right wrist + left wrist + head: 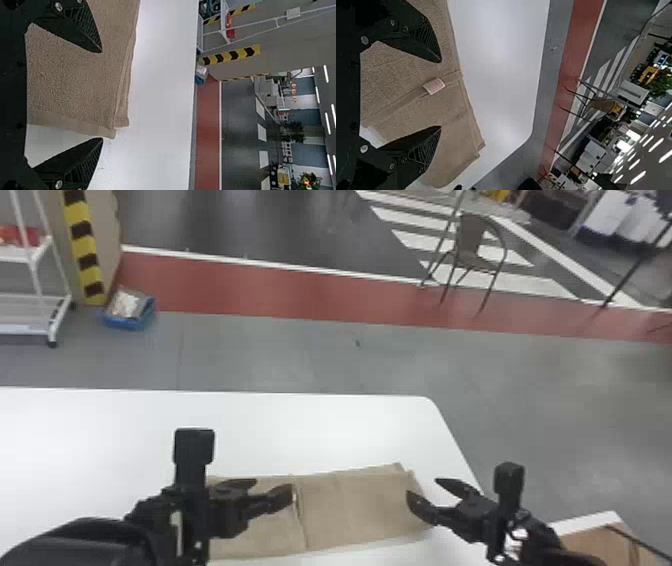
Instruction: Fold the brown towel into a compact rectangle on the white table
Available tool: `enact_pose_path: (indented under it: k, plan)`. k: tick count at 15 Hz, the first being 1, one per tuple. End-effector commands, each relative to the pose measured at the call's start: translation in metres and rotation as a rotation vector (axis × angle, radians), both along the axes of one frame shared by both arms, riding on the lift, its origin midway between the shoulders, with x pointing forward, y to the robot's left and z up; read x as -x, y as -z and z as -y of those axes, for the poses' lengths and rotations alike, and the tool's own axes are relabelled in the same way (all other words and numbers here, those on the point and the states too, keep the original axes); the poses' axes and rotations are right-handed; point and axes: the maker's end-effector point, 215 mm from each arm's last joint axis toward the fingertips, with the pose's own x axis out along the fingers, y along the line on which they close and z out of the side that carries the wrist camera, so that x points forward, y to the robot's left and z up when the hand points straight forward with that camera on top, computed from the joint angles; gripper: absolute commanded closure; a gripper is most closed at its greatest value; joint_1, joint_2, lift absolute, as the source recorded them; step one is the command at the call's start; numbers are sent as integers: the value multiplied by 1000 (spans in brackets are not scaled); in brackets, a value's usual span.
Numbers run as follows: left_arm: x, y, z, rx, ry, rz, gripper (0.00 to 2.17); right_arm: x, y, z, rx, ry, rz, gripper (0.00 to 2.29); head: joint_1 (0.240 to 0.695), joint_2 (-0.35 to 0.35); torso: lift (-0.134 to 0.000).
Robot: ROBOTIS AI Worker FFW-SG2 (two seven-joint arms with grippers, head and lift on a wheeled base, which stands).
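Observation:
The brown towel (367, 505) lies partly folded on the white table (320, 435), its layers slightly offset at the right end. My left gripper (274, 488) is over the towel's left half, its fingers spread. In the left wrist view, the left gripper (441, 94) stands open above the towel (395, 75), with a hem and a small tag between its fingers. My right gripper (422, 486) is at the towel's right end, open. In the right wrist view, the right gripper (102, 95) has one finger over the towel (71, 79) and the other beyond its edge, above bare table.
The table's rounded far-right corner (430, 402) is beyond the towel. A cardboard-brown surface with a white rim (590, 524) is at the lower right. On the floor farther off are a chair (472, 250), a blue box (129, 310) and a white rack (60, 310).

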Motion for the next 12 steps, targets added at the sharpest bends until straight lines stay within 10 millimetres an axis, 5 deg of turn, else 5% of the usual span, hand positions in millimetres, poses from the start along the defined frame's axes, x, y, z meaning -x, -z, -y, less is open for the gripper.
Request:
enact_pose_path:
  k: [1, 4, 8, 10, 12]
  plan:
    - [-15, -11, -23, 14, -42, 22, 29, -1, -9, -18, -56, 8, -15, 73, 695, -350, 0]
    - [-38, -2, -120, -72, -145, 73, 29, -6, -22, -58, -201, 6, -29, 194, 695, -350, 0]
    - [-65, -13, -215, -159, -260, 211, 46, -14, -28, -140, -346, -28, -85, 215, 695, -313, 0]
    - [-67, -9, -243, -189, -292, 233, 43, -20, -17, -184, -330, -57, -120, 218, 695, -221, 0]
    - [-66, -11, -252, -180, -295, 252, 43, -29, -7, -212, -281, -75, -145, 218, 695, -145, 0]
